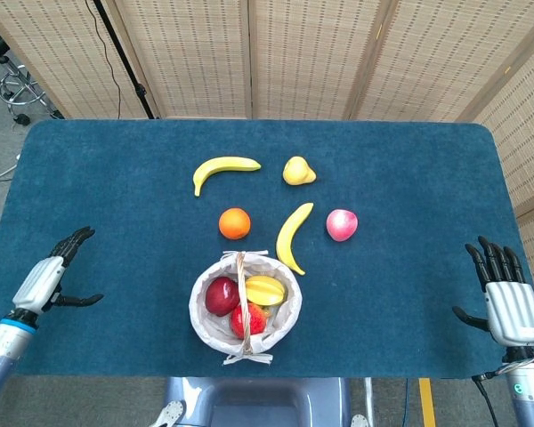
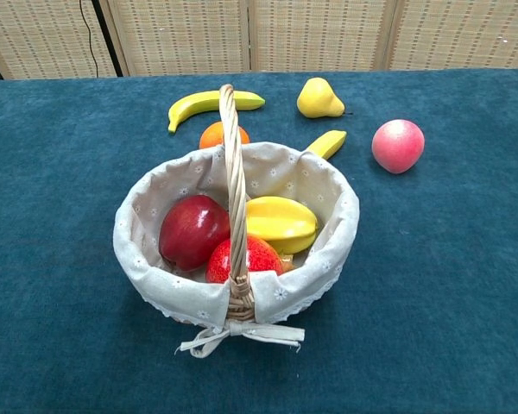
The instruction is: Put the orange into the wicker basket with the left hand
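Behind the wicker basket (image 1: 200, 313) lies the orange (image 1: 234, 223) — untouched. Left hand (image 1: 52, 277) and right hand (image 1: 507, 305) are wide, holding nothing — well apart.

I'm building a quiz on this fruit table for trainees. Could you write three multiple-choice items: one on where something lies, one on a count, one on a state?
1. Where is the orange?
A. on the cloth just behind the wicker basket
B. inside the basket
C. in the left hand

2. How many bananas lie on the table?
A. one
B. two
C. three

3. What is the left hand doing?
A. gripping the orange
B. holding nothing, fingers apart
C. pressing on the basket handle

Answers:
1. A, the head view shows the orange on the cloth beyond the rim.
2. B, one banana lies at the back, another banana beside the basket.
3. B, the hand is at the table's left edge, far from any fruit.
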Robot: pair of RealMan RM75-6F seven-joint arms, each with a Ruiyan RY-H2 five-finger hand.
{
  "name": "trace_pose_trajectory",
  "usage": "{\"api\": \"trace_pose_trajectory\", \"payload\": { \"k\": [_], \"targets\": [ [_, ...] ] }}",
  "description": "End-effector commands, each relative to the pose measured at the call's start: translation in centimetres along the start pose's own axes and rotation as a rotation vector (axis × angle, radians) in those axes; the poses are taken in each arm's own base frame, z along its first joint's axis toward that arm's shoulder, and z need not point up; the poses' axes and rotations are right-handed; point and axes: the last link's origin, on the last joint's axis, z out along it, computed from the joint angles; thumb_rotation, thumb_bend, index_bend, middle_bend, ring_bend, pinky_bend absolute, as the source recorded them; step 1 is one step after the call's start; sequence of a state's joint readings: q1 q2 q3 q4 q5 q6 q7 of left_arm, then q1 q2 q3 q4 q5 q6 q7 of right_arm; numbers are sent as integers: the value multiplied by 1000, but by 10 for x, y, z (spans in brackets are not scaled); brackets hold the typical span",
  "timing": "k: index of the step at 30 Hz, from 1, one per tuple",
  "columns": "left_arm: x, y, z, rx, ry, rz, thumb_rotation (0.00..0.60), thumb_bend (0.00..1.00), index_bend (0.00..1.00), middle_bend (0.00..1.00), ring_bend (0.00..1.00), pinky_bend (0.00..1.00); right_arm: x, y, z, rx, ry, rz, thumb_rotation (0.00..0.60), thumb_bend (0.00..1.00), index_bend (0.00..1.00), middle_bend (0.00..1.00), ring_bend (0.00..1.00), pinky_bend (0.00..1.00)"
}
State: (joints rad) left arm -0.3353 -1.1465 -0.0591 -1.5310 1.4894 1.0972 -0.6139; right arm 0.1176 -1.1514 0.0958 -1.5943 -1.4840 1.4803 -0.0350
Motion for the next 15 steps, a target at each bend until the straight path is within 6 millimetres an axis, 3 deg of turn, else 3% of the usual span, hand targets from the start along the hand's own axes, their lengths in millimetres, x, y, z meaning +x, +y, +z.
{"api": "trace_pose_trajectory", "payload": {
  "k": [1,6,15],
  "targets": [
    [-1,-5,52,-11,-93,-110,600,128,0,0,0,0,2,2,-1,-4,4,6,600,0,45,0,0,0],
    [-20,7,101,-38,-157,-162,600,128,0,0,0,0,5,3,-2,-1,11,15,600,0,46,0,0,0],
    [-45,30,154,-63,-225,-130,600,134,28,0,0,0,5,-1,-3,13,14,11,600,0,46,0,0,0]
  ]
}}
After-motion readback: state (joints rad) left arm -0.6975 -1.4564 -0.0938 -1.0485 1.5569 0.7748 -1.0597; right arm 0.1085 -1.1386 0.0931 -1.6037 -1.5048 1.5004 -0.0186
